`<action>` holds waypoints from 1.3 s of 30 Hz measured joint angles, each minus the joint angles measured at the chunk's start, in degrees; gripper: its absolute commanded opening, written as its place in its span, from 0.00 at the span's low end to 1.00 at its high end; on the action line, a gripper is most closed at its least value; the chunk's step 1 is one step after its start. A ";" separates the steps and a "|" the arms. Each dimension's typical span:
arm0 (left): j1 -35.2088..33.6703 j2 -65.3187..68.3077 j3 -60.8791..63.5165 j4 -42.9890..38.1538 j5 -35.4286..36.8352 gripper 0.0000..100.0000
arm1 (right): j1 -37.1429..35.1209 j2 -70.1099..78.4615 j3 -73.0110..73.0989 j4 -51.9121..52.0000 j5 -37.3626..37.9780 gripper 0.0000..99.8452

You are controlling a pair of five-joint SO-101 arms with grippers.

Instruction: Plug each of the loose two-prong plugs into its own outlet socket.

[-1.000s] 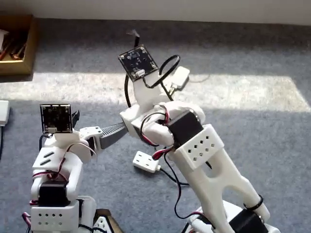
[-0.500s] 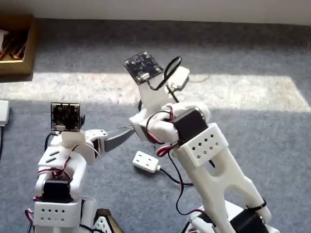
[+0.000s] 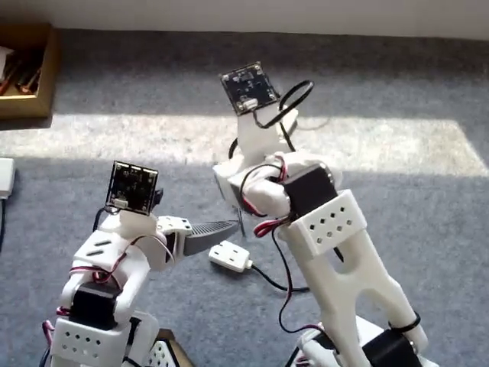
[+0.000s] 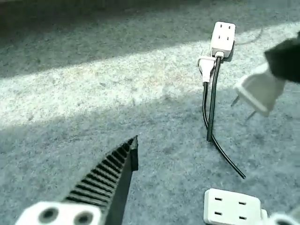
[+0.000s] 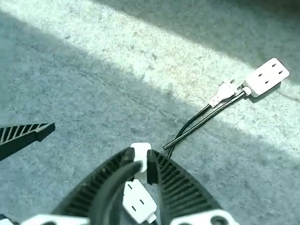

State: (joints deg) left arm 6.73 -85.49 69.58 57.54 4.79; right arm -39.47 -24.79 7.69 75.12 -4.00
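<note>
My right gripper (image 5: 141,158) is shut on a white two-prong plug (image 5: 140,151), held above the grey carpet; from the left wrist the same plug (image 4: 260,89) shows its prongs pointing down. A white near outlet (image 3: 229,255) lies under it, with empty slots (image 4: 232,206). Farther off is a second white outlet (image 5: 267,75), and a small white plug (image 5: 224,91) on a black cord lies at its end. My left gripper (image 3: 223,228) hovers just left of the near outlet, open, with one ridged finger (image 4: 115,176) showing and nothing in it.
The floor is grey carpet crossed by a sunlit band. A wooden box (image 3: 27,69) stands at the far left back and a white object (image 3: 6,176) lies at the left edge. The near outlet's dark cord (image 3: 271,283) runs right and toward the front, under the right arm.
Both arms have shifted to the right. The left gripper's tip has moved closer to the near outlet. The right gripper keeps its hold on the plug.
</note>
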 measured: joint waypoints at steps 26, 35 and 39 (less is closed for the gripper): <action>-4.22 -0.35 6.24 -9.05 -2.90 0.53 | -5.54 -0.26 -4.13 15.65 3.43 0.01; -4.66 -0.26 6.24 -8.88 -2.90 0.53 | -2.55 -0.26 -4.13 15.03 3.87 0.01; -5.98 0.18 6.33 -7.03 -2.99 0.53 | 3.34 3.87 -4.13 15.21 5.36 0.01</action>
State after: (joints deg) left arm 0.75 -85.32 75.91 50.51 1.80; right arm -36.13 -20.92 3.56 90.33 1.36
